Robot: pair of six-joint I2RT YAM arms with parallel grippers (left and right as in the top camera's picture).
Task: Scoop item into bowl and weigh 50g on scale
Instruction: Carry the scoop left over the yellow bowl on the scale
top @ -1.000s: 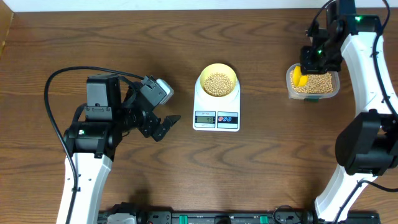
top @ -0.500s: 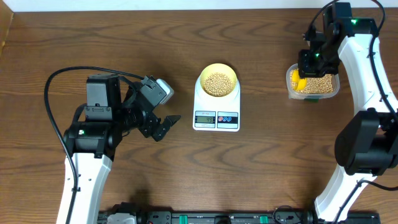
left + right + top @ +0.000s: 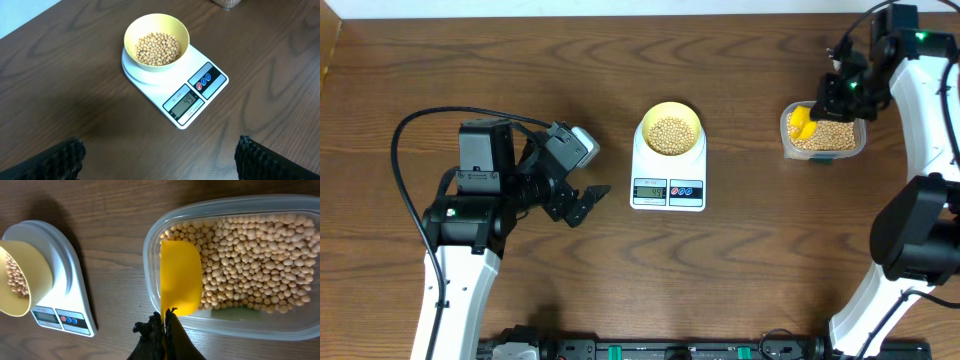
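The pale yellow-green bowl point(image 3: 670, 128) holds tan beans point(image 3: 158, 48) and stands on the white scale point(image 3: 668, 186); its display point(image 3: 187, 101) is lit. My right gripper point(image 3: 165, 322) is shut on the handle of a yellow scoop point(image 3: 180, 283), whose cup lies in the clear tub point(image 3: 823, 133) of beans point(image 3: 255, 260), at its left end. From overhead the right gripper point(image 3: 842, 92) sits over the tub's back edge. My left gripper point(image 3: 582, 202) is open and empty, left of the scale, fingers point(image 3: 55, 159) wide apart over bare wood.
The tub point(image 3: 287, 325) stands at the back right, about a hand's width right of the scale point(image 3: 60, 290). A black cable point(image 3: 440, 118) loops behind the left arm. The wooden table point(image 3: 740, 280) stretches in front.
My right gripper has shifted a little right and back over the tub, tilting the scoop in the beans. The left arm, bowl and scale have not moved.
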